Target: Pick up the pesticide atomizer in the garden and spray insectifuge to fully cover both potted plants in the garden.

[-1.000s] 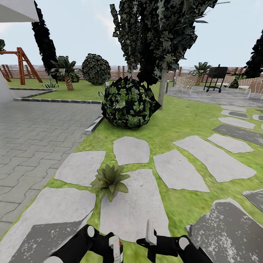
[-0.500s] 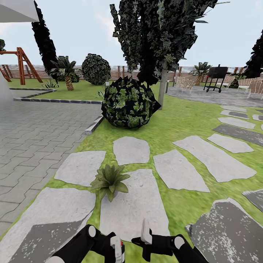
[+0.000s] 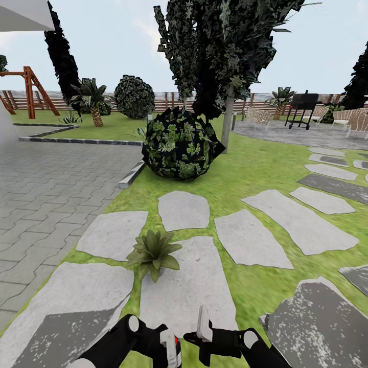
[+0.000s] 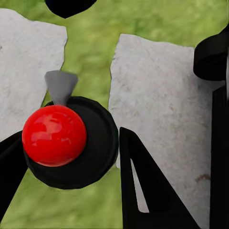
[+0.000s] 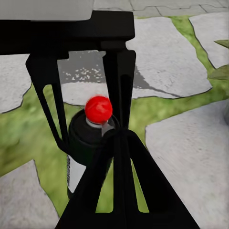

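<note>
While we stand on the lawn (image 3: 245, 174) among the stepping stones (image 3: 186, 286), our left gripper (image 3: 171, 350) is clamped on the pesticide atomizer (image 3: 168, 347) low before us, its red cap (round and glossy) (image 4: 54, 135) sitting between the dark fingers (image 4: 143, 186) in the left wrist view. Our right gripper (image 3: 203, 335) hangs just beside it; whether its jaws are apart we cannot tell. One potted plant (image 3: 153, 253) sits ahead at a stone's edge, with a round bush (image 3: 180, 144) beyond it.
</note>
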Motion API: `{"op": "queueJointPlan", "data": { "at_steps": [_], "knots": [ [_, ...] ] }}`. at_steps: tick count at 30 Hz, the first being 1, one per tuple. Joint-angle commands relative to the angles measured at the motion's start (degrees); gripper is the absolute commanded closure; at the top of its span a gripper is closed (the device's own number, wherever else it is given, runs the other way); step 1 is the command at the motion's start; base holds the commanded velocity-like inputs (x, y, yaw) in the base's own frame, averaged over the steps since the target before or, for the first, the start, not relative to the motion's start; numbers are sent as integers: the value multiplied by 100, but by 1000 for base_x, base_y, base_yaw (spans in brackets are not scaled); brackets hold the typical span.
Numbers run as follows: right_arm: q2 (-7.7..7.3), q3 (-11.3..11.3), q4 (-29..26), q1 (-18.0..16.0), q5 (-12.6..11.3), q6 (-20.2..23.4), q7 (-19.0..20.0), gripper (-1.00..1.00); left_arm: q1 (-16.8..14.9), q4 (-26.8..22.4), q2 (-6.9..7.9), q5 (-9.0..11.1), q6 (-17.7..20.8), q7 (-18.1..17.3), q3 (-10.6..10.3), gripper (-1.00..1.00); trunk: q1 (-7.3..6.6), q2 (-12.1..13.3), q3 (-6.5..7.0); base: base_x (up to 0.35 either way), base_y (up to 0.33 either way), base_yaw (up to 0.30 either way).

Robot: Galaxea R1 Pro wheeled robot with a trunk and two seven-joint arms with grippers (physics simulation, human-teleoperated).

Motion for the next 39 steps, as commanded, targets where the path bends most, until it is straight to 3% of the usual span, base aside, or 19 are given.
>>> {"op": "queueJointPlan", "data": {
  "at_steps": [1,28,29,32,39],
  "knots": [
    [1,-5,-7,-2,35,-18,5,100,-2,-8,-83,-46,-25,-17,3,100,-1,-2,-5,0,0,0],
    [1,-5,-4,-2,35,-18,3,100,-5,45,-100,-57,35,2,7,100,-1,-2,-5,0,0,0],
    [1,-5,0,-2,35,-18,3,100,-11,76,123,-123,62,12,24,100,-1,-2,-5,0,0,0],
    [1,-5,2,-2,36,-18,5,100,-9,80,386,-168,70,18,29,100,-1,-2,-5,0,0,0],
    [-6,-7,2,-2,58,-18,2,100,-8,81,805,-170,95,18,38,100,-1,-2,-5,0,0,0]
  ]
}}
